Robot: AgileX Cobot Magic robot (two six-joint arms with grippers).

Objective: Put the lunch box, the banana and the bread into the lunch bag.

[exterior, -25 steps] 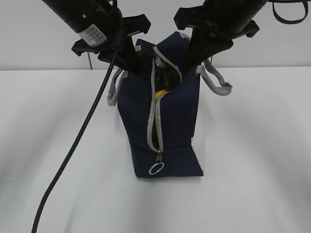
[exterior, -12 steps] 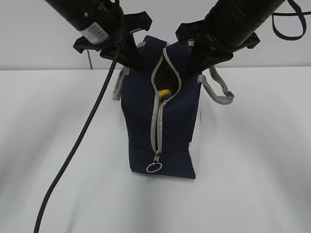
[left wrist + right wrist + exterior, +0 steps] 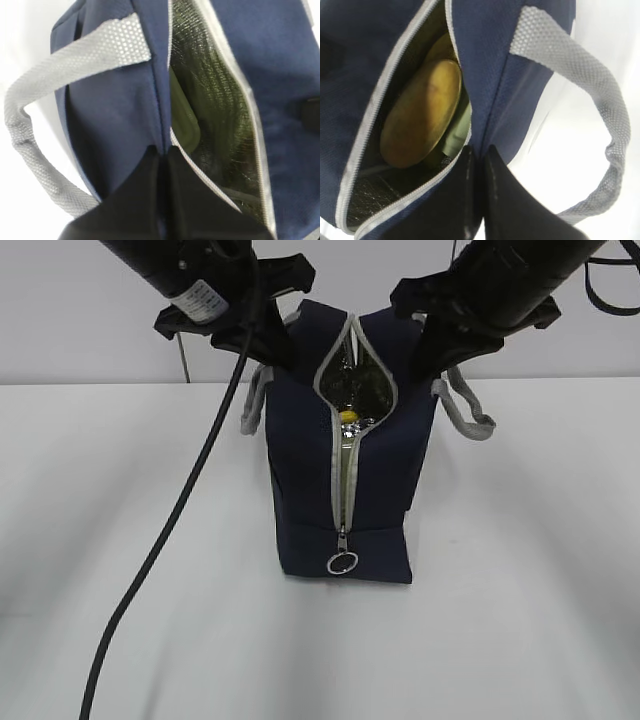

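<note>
All three items sit inside the bag [image 3: 345, 490]: bread [image 3: 420, 115], box [image 3: 182, 117], banana [image 3: 348, 416]. Both end effectors, left [image 3: 162, 155] and right [image 3: 479, 155], pinch its rim, the mouth still open; packing looks done.

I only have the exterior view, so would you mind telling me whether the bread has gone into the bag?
Observer: Yes. The right wrist view shows the bread inside the bag, just below the open zipper edge.
Operator: Thank you. Is the lunch box in there as well?
Observer: The left wrist view shows a green lid edge against the silver lining, which looks like the lunch box.
Operator: And what is the right pincer holding?
Observer: The right pincer is shut on the bag's navy edge beside the zipper, not on the grey handle.
</note>
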